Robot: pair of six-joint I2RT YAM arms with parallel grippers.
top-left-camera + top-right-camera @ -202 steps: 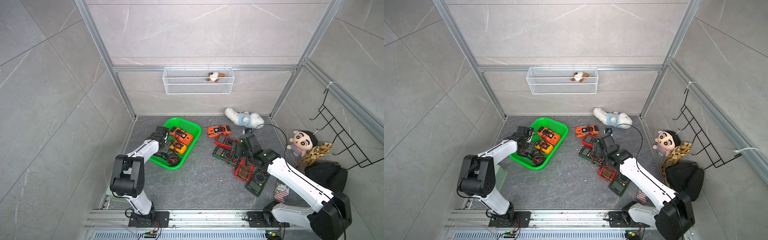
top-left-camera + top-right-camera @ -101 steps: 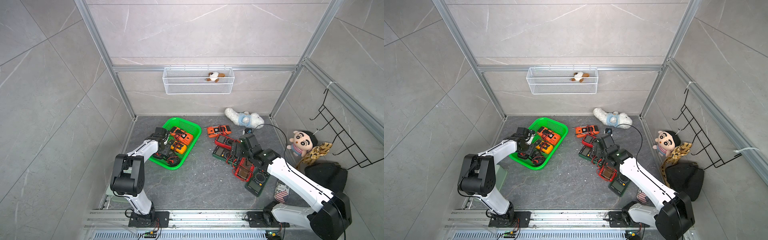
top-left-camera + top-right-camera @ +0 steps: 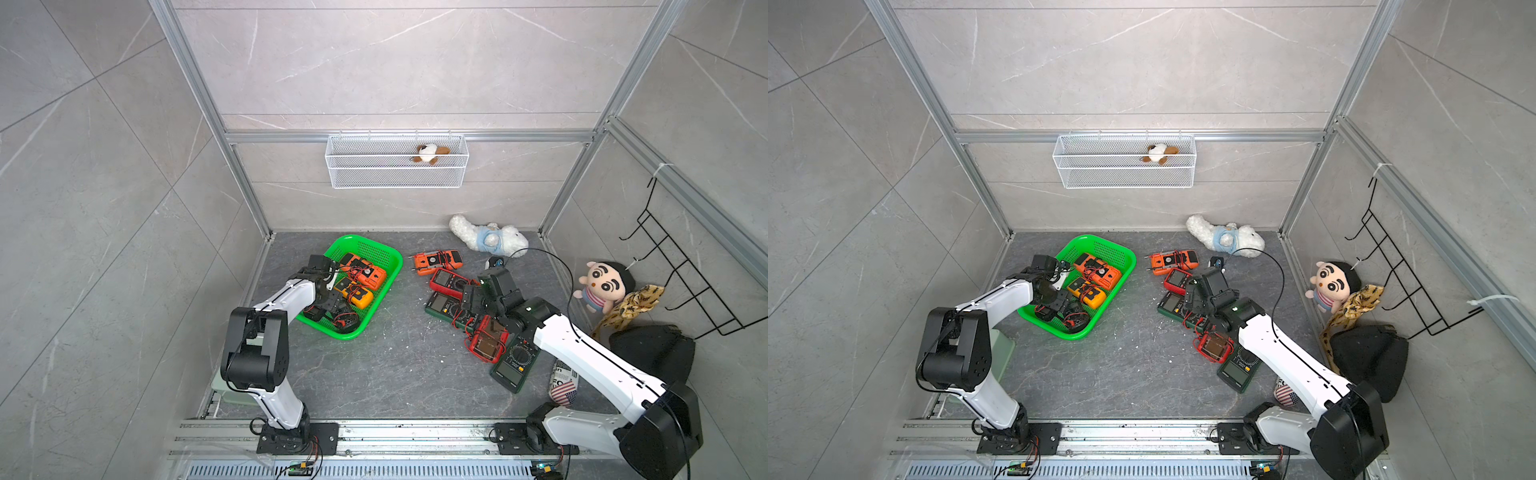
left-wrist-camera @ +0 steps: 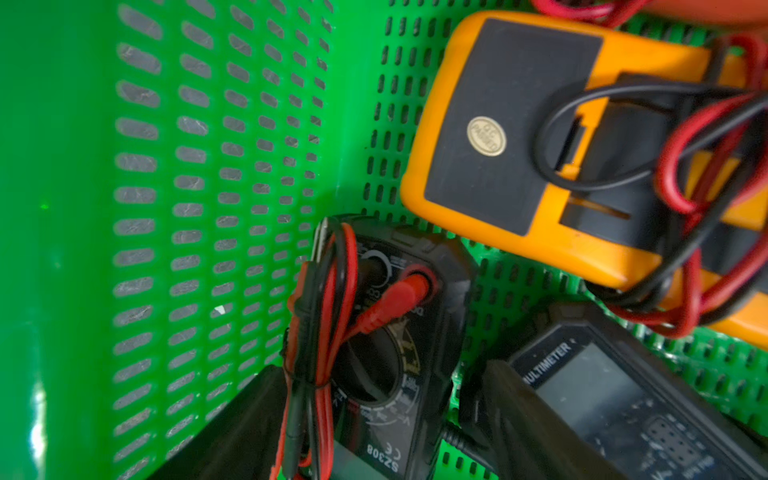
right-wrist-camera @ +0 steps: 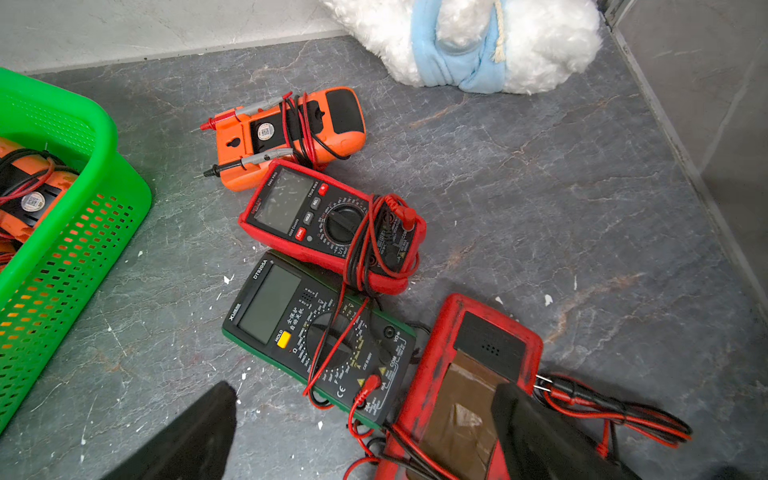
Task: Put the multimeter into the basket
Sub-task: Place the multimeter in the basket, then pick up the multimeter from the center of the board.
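The left hand (image 4: 378, 372) reaches down into the green basket (image 4: 187, 187). Its fingers (image 4: 237, 424) are spread on either side of a small black multimeter (image 4: 399, 299), which lies on the basket floor near the perforated wall. A yellow multimeter (image 4: 519, 137) lies face down just beside it. To the right, on the grey counter (image 5: 540, 208), an orange multimeter (image 5: 291, 133), a red multimeter (image 5: 328, 220) and a green-edged multimeter (image 5: 316, 328) lie close together. The right hand (image 5: 361, 390) hovers over them, spread wide and gripping nothing. A white plush toy (image 5: 457, 41) lies against the back wall.
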